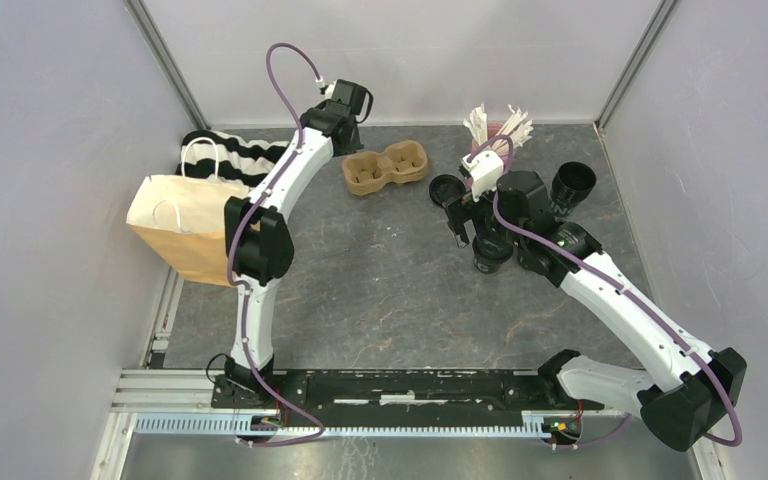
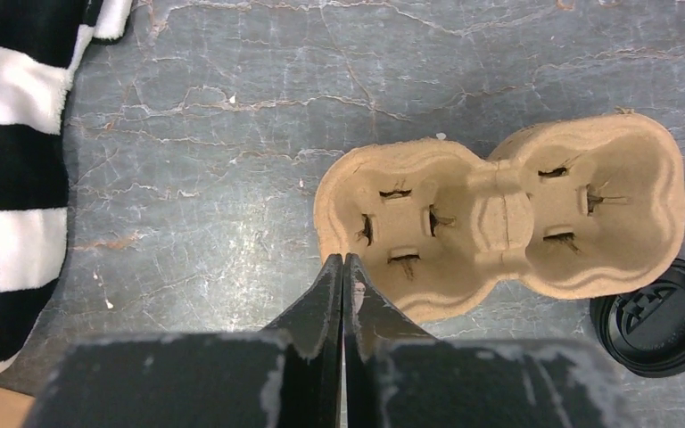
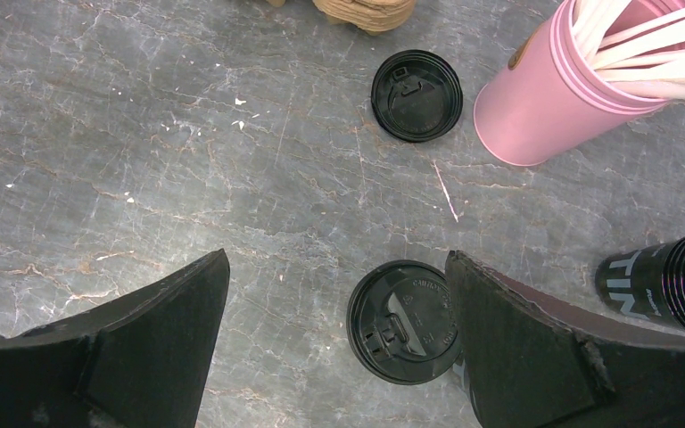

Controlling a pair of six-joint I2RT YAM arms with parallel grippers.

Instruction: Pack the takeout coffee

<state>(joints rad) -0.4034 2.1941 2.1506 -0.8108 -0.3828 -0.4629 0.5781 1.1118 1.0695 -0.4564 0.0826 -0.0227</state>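
Lidded coffee cup (image 3: 403,321), between spread fingers (image 3: 517,357) of right hand (image 3: 335,267), ungripped

Shows white shells along the left arm (image 1: 295,170) and right arm (image 1: 620,300), with bulky black housings at the joints. Carries a thin purple cable along each. Ends in matte black wedge-shaped jaws, the left pair chipped grey along the edges. Sits on a black base bar (image 1: 410,385) above a toothed silver rail (image 1: 360,425).
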